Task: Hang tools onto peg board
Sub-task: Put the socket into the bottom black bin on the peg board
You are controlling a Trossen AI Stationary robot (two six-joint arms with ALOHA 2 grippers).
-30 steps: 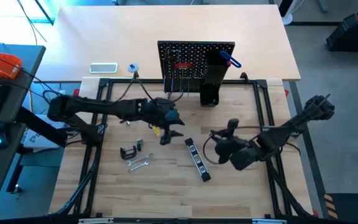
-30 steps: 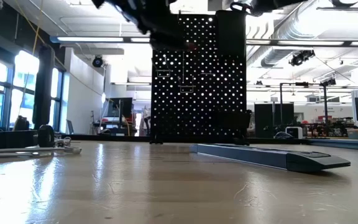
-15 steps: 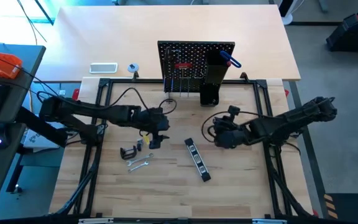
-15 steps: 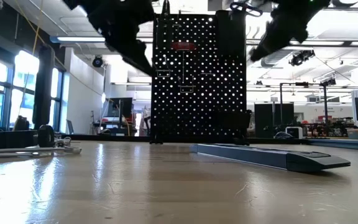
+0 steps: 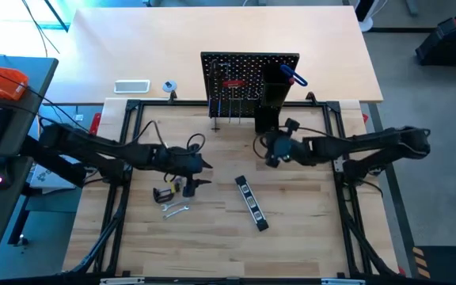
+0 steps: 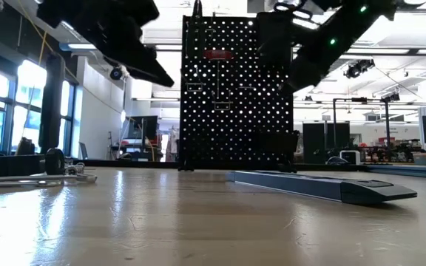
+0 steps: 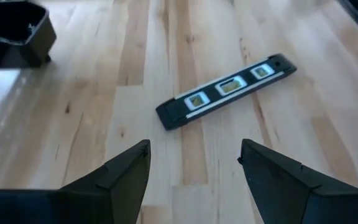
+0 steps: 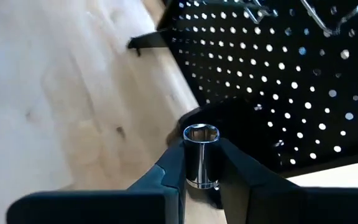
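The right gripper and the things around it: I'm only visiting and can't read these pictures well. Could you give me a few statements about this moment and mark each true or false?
1. The right gripper holds a shiny metal socket. True.
2. The left gripper is shut on a tool. False: it is open and holds nothing.
3. The black-and-silver bar lies flat on the table. True.
4. The peg board lies flat on the table. False: it stands upright.
5. The black C-clamp hangs on the peg board. False: it lies on the table near the left gripper.
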